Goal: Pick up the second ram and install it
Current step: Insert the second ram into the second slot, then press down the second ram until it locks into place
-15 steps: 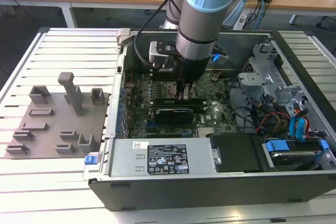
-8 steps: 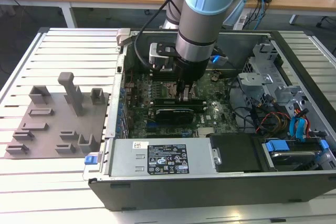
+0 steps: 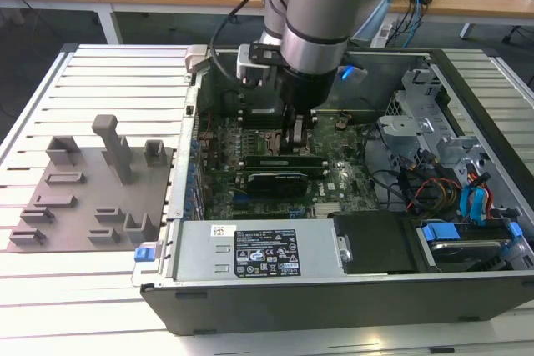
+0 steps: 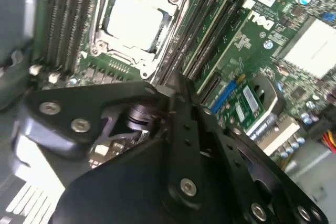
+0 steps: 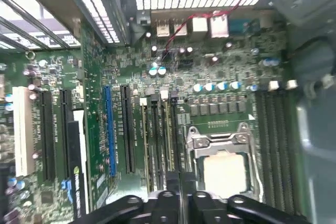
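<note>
Tool [image 3: 296,141] over slots | second ram [image 3: 284,159]: long, thin, dark-green stick

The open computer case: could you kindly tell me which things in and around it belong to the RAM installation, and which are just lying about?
Job in hand: end effector, RAM stick beneath it, memory slots.
Lying about: grey tray blocks, wide black module, power supply, drive cables.

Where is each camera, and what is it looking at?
Exterior view: off the arm, looking down into the open computer case; the arm and gripper show.
First wrist view: on the arm, looking at the motherboard; gripper shows.
Second wrist view: on the arm, close over the board; gripper shows.
Both wrist views share the CPU socket.
</note>
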### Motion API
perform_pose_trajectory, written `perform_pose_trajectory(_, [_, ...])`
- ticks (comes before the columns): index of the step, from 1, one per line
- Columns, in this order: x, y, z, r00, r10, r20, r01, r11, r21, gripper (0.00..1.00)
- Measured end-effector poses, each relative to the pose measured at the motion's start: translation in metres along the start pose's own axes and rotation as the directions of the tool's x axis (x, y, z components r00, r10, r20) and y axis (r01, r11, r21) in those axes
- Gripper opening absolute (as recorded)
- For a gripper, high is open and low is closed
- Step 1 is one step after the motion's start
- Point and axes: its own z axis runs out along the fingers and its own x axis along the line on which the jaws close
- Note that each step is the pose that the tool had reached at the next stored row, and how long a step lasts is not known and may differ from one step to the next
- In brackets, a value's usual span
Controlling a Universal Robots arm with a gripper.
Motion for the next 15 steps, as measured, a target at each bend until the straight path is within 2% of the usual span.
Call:
perform_pose_trajectory(1, [-0.0028,0.001,-0.0116,1.0,0.001,-0.0081,-0.001,1.0,0.0006,0.11])
perform_pose_trajectory(9, [-0.0028,0.0005,-0.0124,1.0,0.001,-0.0091,-0.001,1.0,0.0007,0.11])
perform_pose_trajectory(11, [-0.0046,-0.025,-0.0056,0.9999,0.001,-0.0152,-0.001,1.0,-0.0028,0.11])
perform_pose_trajectory(14, [-0.0063,-0.0516,0.0026,0.9998,0.0,-0.0179,0.0,1.0,-0.004,0.11])
perform_pose_trajectory(15, [-0.0064,-0.0559,0.0047,0.9998,0.0,-0.018,0.0,1.0,-0.004,0.11])
